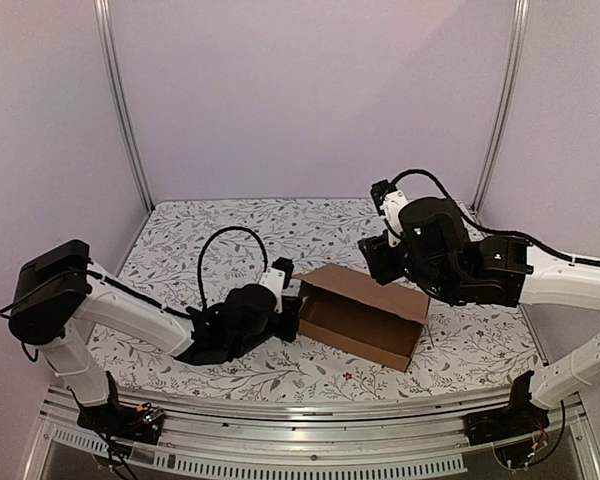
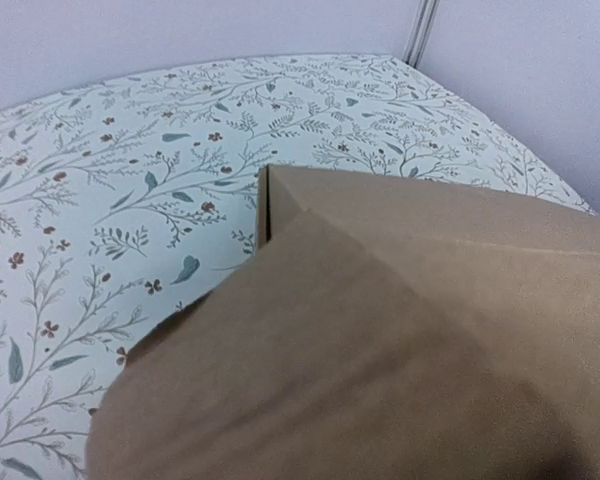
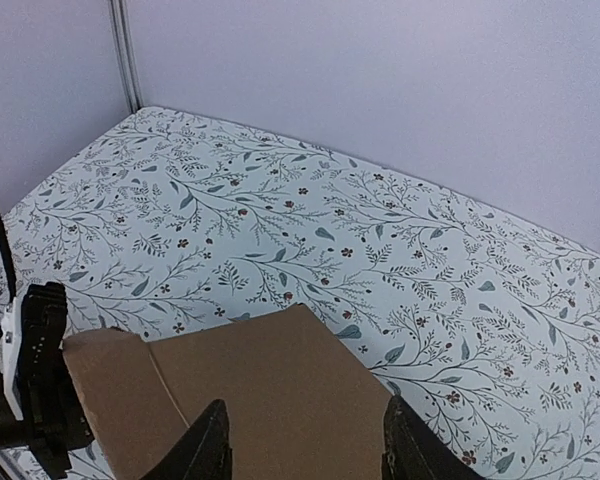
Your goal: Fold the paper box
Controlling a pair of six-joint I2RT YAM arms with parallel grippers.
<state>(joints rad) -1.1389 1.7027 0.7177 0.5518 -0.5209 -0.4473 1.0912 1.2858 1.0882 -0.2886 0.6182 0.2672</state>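
Because the paper box (image 1: 365,318) is plain corrugated card, I judge it light, stiff across its panels, hinging at the creases and apt to skid on the floral table (image 1: 200,230); lying mid-table, it is best taken by a flap edge or wall rim. At its 9 o'clock end sits the left gripper (image 1: 292,312); whether that one pinches a flap I cannot tell, its own camera seeing cardboard but no fingers; the right gripper (image 3: 305,455), at the box's 1 o'clock overhead, has fingers (image 3: 212,450) apart over a panel, gripping nothing, which only its wrist view shows
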